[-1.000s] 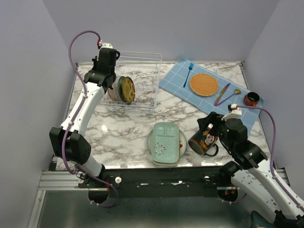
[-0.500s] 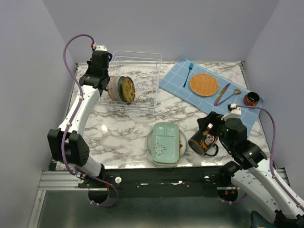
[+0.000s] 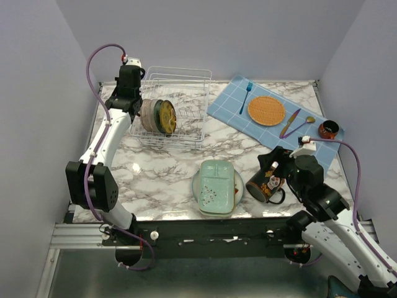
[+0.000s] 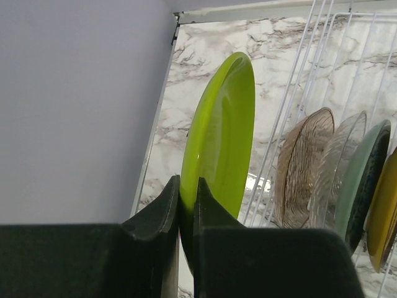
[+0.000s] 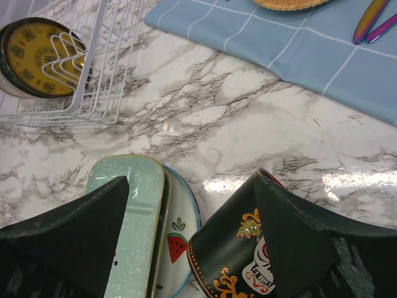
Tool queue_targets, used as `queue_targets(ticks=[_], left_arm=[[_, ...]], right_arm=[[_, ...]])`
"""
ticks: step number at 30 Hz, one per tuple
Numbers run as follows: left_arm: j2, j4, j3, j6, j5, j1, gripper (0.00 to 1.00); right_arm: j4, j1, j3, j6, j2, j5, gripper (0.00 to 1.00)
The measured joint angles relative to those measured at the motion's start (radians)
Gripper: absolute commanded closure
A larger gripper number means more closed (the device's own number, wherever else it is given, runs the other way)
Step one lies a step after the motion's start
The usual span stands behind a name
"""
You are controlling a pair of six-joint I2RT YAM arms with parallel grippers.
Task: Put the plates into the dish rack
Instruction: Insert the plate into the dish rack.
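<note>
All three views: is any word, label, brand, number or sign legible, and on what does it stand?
No readable text in any view.
Black mug: skull and gold scrollwork, no letters.
Yellow plate: dark marks round the rim, too small to read.
Watermelon plate: a slice drawing, no words.
Lime-green plate in the left gripper: plain.

Lab test booth: grey walls [image 3: 248,37], marble tabletop [image 3: 161,167].
</note>
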Motion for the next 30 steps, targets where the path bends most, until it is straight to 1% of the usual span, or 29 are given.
queue_targets(ticks=[11,30], left_arm=[[0.033,0.045,-0.018,0.017,0.052,0.014,1.00],[0.085,0.051,-0.023,0.016,0.114,0.014,1.00]], right_arm=[[0.000,0.000,-0.001,0.000,-0.002,0.000,0.09],[-0.003,0.000,-0.002,-0.001,-0.014,0.000,0.09]])
